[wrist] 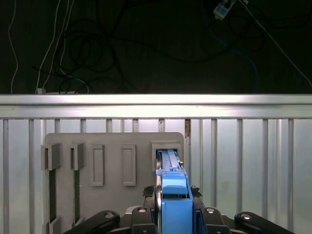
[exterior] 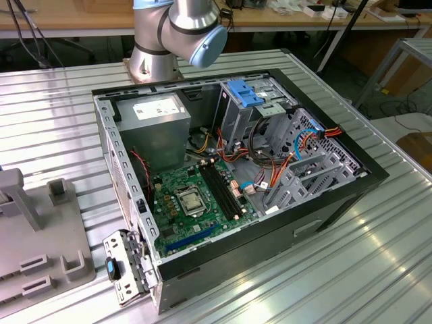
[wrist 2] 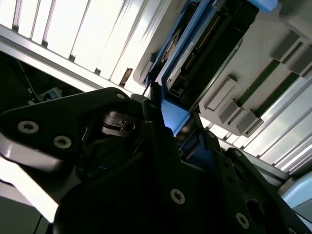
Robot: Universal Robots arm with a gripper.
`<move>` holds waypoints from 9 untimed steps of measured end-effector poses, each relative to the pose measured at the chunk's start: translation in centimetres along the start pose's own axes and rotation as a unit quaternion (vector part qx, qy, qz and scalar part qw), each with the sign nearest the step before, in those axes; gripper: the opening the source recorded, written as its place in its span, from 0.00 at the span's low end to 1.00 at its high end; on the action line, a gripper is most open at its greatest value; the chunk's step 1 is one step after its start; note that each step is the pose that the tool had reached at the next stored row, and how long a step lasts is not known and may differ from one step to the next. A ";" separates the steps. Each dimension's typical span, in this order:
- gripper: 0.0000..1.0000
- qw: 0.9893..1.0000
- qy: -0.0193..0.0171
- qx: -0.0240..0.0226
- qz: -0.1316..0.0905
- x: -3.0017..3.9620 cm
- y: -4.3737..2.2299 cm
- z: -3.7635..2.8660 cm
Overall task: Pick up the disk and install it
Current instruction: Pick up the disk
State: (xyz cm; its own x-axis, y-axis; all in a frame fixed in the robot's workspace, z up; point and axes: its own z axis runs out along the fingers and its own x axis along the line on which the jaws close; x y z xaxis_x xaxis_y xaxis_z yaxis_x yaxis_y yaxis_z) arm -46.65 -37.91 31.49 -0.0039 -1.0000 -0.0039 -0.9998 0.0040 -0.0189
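1 grey slotted rack (exterior: 40, 229) sits at the exterior view's left, on the ribbed metal table (exterior: 54, 108). The first wrist view looks onto the rack, where the disk (wrist: 170, 168) stands edge-on at an end slot. Its bright blue carrier bracket is nearest the camera and its grey metal edge reaches toward the slot. Whether the far end is seated in the slot or just clear of it I cannot tell. The gripper (wrist: 173, 194) is clamped on the disk, its dark jaws pressed to either side of the blue bracket. In the second wrist view the disk's dark circuit-board face and connector row run away from the gripper's black body. There the blue bracket lies between the jaws, and the rack's raised grey slot blocks are just beside it.

Moving right in the exterior view, a hinged metal bracket (exterior: 127, 270) with a blue tab hangs open at the near corner of the open computer case (exterior: 324, 209). Inside the case come the grey power-supply box (exterior: 158, 125), then the green motherboard (exterior: 196, 202). Behind the case stands the arm's base (exterior: 172, 34). Further right, a light-blue latch plate (exterior: 244, 93) tops the metal drive cage (exterior: 270, 118). Orange and red cables (exterior: 307, 143) run among the silver bays (exterior: 317, 169) at the case's end toward the exterior view's right.
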 end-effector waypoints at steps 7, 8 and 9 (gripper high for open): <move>0.37 1.000 0.006 0.000 0.000 0.00 -0.03 -0.45; 0.37 1.000 0.006 0.000 0.000 0.00 -0.03 -0.45; 0.37 1.000 0.006 0.000 0.000 0.00 -0.03 -0.46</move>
State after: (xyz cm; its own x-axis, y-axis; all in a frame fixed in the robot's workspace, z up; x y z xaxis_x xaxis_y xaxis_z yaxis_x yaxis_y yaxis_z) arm -46.63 -37.91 31.95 -0.0039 -1.0000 0.0082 -0.9998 0.0037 -0.0191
